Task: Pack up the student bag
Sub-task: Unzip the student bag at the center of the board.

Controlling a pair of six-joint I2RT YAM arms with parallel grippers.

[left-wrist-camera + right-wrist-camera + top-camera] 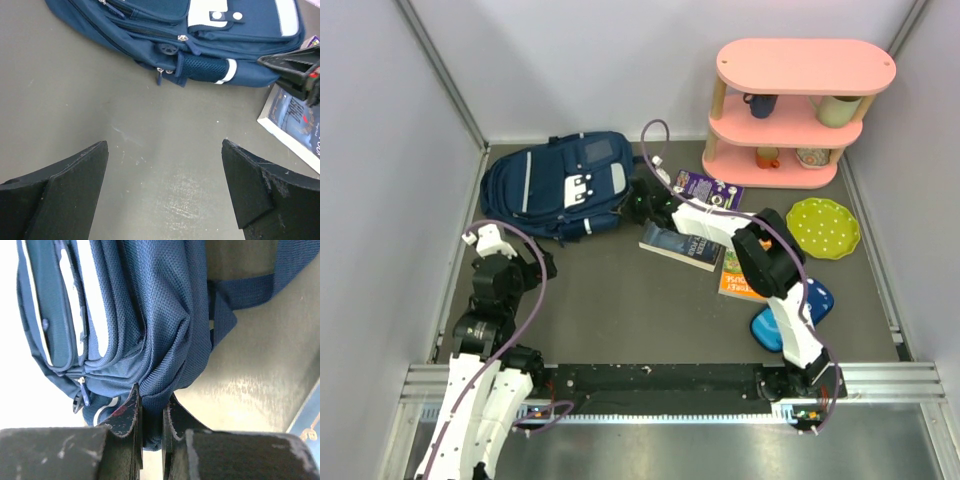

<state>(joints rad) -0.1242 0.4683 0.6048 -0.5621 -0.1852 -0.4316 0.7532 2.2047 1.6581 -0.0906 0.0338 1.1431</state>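
The student bag (560, 185), navy blue with white trims, lies flat at the back left of the table. My right gripper (642, 200) reaches to its right edge and is shut on a fold of the bag's fabric (165, 375), pinched between both fingers. In the left wrist view the student bag (210, 35) fills the top, with a mesh side pocket and zip pulls facing me. My left gripper (165, 190) hovers over bare table near the left edge, jaws wide open with nothing between them, well short of the bag.
A dark book (680, 245) lies just right of the bag, an orange book (740, 280) and a purple book (708, 188) nearby. A blue pencil case (792, 315) sits front right, a green plate (823, 227) at right, a pink shelf (790, 110) with cups at the back.
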